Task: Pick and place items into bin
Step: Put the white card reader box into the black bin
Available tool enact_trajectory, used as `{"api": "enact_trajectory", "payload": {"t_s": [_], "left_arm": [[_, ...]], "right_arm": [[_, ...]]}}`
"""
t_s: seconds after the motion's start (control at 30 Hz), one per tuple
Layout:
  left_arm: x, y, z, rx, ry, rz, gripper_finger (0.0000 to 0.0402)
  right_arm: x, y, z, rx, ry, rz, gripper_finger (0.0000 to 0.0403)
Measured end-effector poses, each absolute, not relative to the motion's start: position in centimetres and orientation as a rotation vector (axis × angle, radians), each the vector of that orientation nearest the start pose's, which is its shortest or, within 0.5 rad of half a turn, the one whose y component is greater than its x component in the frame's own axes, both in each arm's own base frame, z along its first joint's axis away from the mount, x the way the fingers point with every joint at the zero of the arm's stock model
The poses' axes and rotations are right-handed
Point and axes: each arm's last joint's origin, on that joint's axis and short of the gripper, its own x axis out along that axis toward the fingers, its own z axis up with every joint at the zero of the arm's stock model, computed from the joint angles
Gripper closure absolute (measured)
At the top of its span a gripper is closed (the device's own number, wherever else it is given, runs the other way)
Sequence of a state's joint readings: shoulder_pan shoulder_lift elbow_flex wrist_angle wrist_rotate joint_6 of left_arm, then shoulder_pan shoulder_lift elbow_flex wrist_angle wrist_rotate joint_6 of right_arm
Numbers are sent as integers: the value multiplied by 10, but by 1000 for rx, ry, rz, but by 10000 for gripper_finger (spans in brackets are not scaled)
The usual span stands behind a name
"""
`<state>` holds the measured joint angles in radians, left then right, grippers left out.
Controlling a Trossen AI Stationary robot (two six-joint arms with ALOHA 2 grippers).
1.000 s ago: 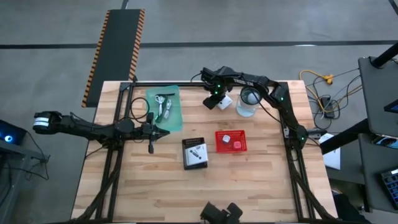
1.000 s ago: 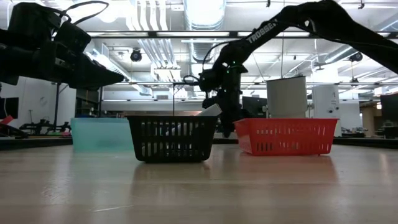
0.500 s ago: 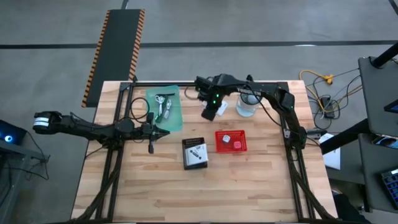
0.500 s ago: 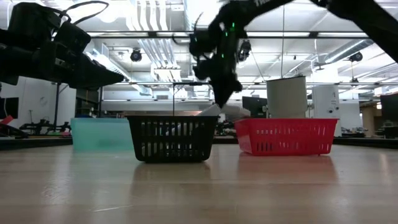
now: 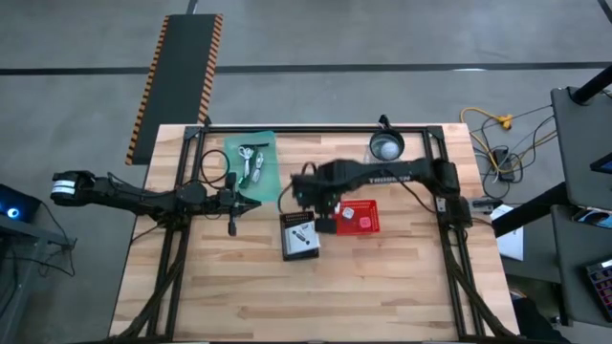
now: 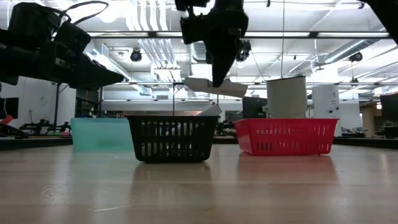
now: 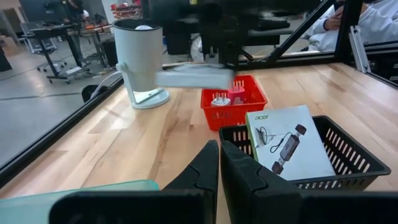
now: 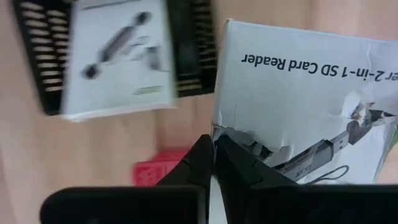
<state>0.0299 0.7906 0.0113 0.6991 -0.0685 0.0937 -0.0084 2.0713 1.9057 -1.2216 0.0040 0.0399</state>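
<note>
My right gripper (image 6: 216,79) points down, shut on a flat white card-reader box with dark print (image 8: 298,93), and hangs above the gap between a black mesh bin (image 5: 299,235) and a red basket (image 5: 356,217). A like white card (image 7: 289,144) lies slanted in the black bin, one end up on its rim. Small white and pink items (image 7: 222,98) lie in the red basket. White and dark items rest on a green tray (image 5: 269,179). My left gripper (image 7: 219,163) is shut and level at the table's left, touching nothing. My right gripper pinches the white box at one torn edge (image 8: 235,135) between its two fingers, coming from above and pointing down. The box (image 6: 214,87) sticks out sideways below the fingers, nearly level with one end a little lower, lifted clear above the baskets' rims.
A white round container with a dark rim (image 5: 386,147) stands at the table's far right side. The green tray lies at the far left. Bare wood stretches across the table's near half (image 5: 316,296). A dark frame (image 5: 316,128) runs along the table's far edge.
My right gripper has swung from the far side beside the container toward the table's near edge and risen, rolling as it went. The white box has gone with it, lifted clear, and now hangs over the black bin and the red basket.
</note>
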Motion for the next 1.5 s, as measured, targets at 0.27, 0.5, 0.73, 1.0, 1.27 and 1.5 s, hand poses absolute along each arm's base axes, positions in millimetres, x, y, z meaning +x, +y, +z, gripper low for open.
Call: {"api": "enact_trajectory", "payload": {"t_s": [0.27,0.5,0.73,1.0,1.27,1.5], "left_arm": [[147,6,155,95,79,94,402],[147,6,155,95,78,95,402],[147,6,155,95,81,94,402],[147,6,154,95,84,95,402],[147,6,154,94,84,95,402],[147,6,154,94,83,94,402]], "right_arm": [[416,44,252,26,1405,-3,395],[424,64,256,36,1295,25,395],[438,75,263,22,1134,78,394],[449,103,263,-105,926,216,394],[452,114,242,-207,830,119,394],[445,118,243,-246,762,117,394]]}}
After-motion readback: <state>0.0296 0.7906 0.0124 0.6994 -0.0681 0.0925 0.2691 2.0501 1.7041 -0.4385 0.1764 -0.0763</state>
